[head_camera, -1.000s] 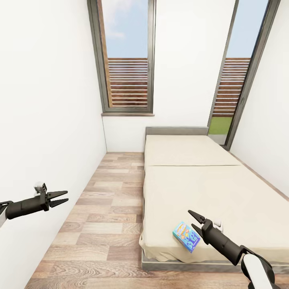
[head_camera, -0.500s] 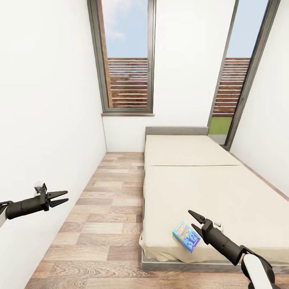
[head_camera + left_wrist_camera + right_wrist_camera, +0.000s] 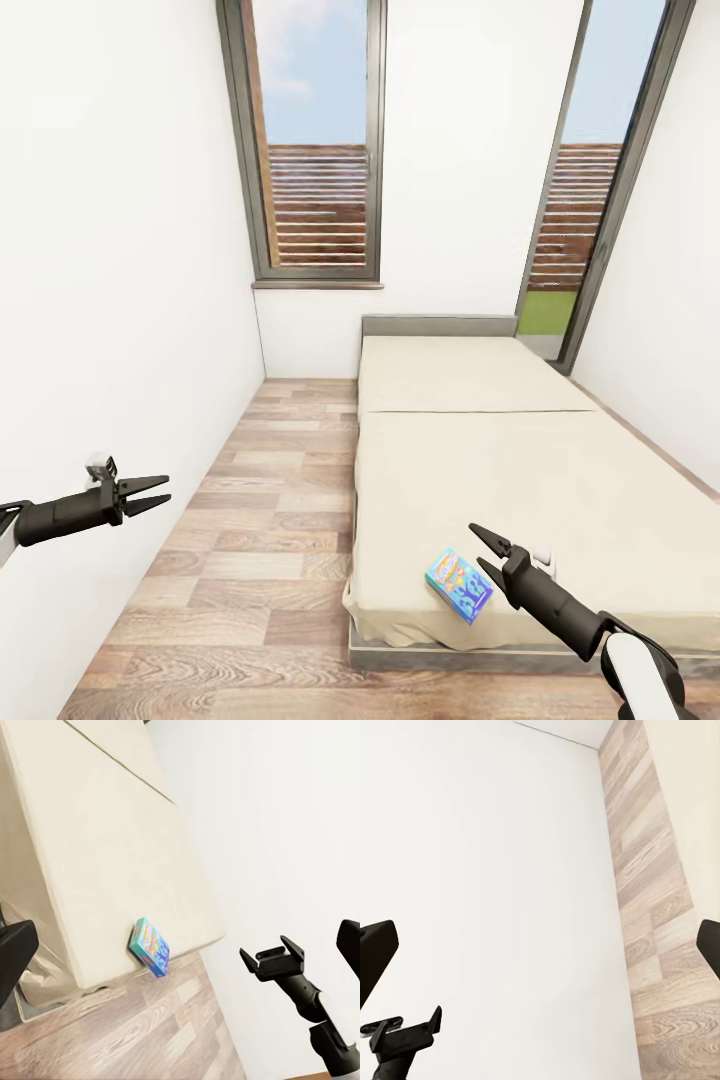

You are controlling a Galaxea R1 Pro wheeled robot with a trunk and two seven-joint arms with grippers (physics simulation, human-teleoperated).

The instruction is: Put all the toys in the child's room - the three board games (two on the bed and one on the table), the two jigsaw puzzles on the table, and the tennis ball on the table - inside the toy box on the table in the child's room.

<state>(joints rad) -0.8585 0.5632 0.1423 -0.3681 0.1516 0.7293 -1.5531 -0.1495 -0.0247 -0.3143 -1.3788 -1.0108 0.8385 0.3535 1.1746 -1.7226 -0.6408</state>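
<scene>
A small blue board game [image 3: 458,585] lies flat on the beige mattress of the bed [image 3: 560,480], close to its near left corner. My right gripper [image 3: 475,544] hovers open just to the right of the box, not touching it, with nothing between its fingers. My left gripper [image 3: 165,490] hangs open and empty over the wood floor by the left wall, far from the bed. The left wrist view looks across at the same blue board game [image 3: 151,947] at the mattress edge, with the right gripper [image 3: 264,949] beyond it. The left gripper [image 3: 401,1020] appears in the right wrist view against the white wall.
A strip of wood-plank floor [image 3: 270,500] runs between the left white wall [image 3: 110,300] and the bed. Two tall windows [image 3: 315,140] stand at the far end behind the grey headboard [image 3: 440,326]. The right wall [image 3: 670,300] runs close beside the bed.
The whole view has shifted slightly, so the bed and blue box sit a little left and higher. Both arms hold the same pose, both grippers open.
</scene>
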